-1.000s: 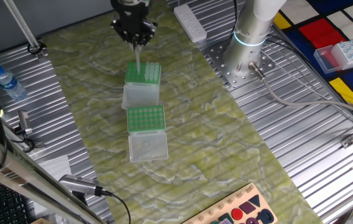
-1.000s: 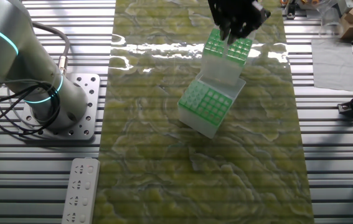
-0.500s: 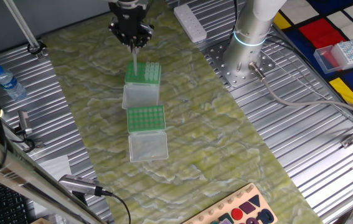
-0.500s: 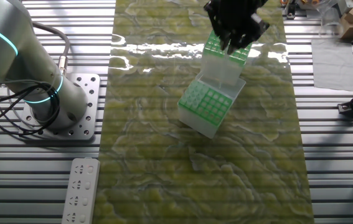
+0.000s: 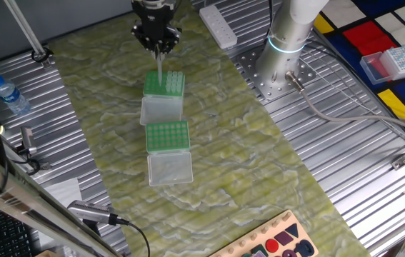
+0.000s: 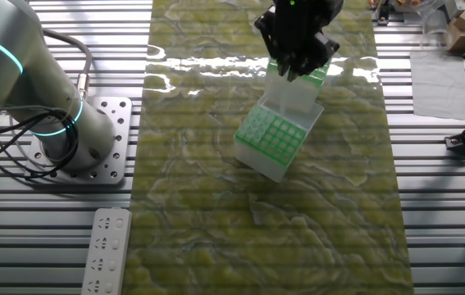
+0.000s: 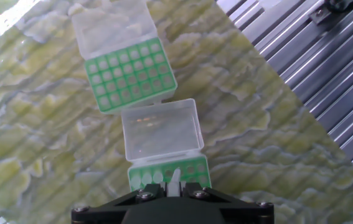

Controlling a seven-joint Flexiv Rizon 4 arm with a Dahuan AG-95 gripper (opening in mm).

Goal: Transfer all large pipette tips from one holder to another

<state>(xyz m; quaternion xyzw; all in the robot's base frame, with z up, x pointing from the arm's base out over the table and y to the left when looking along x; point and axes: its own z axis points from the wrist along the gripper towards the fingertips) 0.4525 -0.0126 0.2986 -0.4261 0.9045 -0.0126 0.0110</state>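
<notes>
My gripper (image 5: 158,50) hangs over the far green-topped holder (image 5: 165,83) and is shut on a large pipette tip (image 5: 160,70) that points down at its grid. In the hand view the whitish pipette tip (image 7: 174,183) sticks out between the fingers, above that holder (image 7: 192,172), whose clear lid (image 7: 162,129) lies open. The second holder (image 7: 131,78) lies beyond, its lid (image 7: 109,25) open too. In the other fixed view my gripper (image 6: 289,72) covers part of the far holder (image 6: 317,74); the near holder (image 6: 271,139) is in plain sight.
Both holders stand on a green marbled mat (image 5: 223,157). The arm's base (image 5: 284,43) and a white power strip (image 5: 218,27) are at the back right. A water bottle (image 5: 9,95) lies at the left, small boxes (image 5: 388,63) far right, and a board with coloured shapes (image 5: 273,243) by the front edge.
The gripper, still holding the tip, has shifted a little sideways over the far holder. The holders have not moved.
</notes>
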